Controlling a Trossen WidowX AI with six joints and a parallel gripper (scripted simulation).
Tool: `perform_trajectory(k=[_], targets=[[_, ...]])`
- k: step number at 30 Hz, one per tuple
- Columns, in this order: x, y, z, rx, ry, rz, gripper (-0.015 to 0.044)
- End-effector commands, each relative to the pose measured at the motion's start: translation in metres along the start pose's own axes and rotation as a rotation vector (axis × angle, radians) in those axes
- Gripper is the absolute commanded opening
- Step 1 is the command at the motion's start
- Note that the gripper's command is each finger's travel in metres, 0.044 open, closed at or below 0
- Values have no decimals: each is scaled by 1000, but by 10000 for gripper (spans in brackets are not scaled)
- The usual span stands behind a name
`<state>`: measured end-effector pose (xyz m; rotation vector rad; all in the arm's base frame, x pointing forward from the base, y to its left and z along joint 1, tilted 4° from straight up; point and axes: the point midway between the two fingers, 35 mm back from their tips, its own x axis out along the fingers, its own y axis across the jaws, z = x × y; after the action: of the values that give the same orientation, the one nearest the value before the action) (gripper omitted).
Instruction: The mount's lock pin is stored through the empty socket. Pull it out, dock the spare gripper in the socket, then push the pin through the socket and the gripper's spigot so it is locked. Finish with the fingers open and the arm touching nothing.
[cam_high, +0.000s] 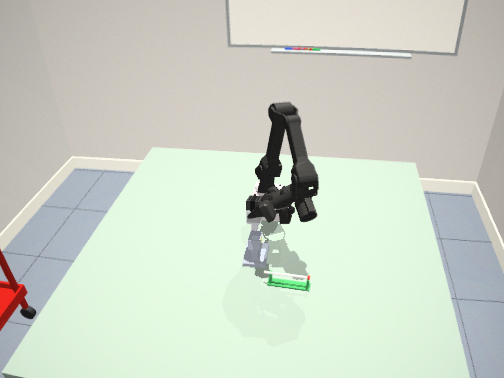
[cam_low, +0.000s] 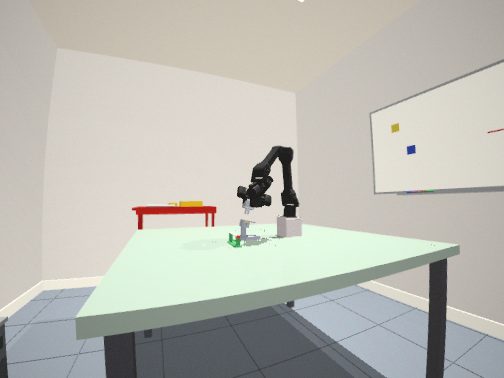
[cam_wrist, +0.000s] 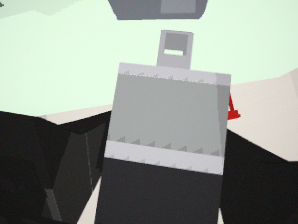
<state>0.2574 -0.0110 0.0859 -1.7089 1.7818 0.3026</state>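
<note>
- The black parallel-jaw claw (cam_high: 270, 210) (cam_low: 251, 200) (cam_wrist: 165, 119) is clamped on the spare gripper, above the mount and apart from it.
- The lavender-grey mount (cam_high: 256, 257) (cam_low: 243, 230) stands on the table below the claw. In the exterior view its socket end lies almost straight under the load, with a gap between; the dark block at the top of the wrist view is probably that end.
- The pale grey, block-bodied spare gripper (cam_low: 246, 205) (cam_wrist: 165, 119) is held with its long axis near upright. The top view hides it too well to judge sideways alignment.
- The green rack (cam_high: 288, 286) (cam_low: 234, 244) is beside the mount, carrying the white, red-headed pin (cam_high: 287, 275) (cam_low: 238, 237), lengthwise and level.
- The narrow grey spigot, with its square window (cam_wrist: 174, 61), points down at the socket, not yet in; docking likely needs a straight descent along that axis.
</note>
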Motion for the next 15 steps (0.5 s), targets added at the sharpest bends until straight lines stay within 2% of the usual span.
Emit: perform_trajectory(k=[1,15], targets=[[-6,-3,-5,-74,28,-36,0],[3,-3,8,-88,31,-37,0]])
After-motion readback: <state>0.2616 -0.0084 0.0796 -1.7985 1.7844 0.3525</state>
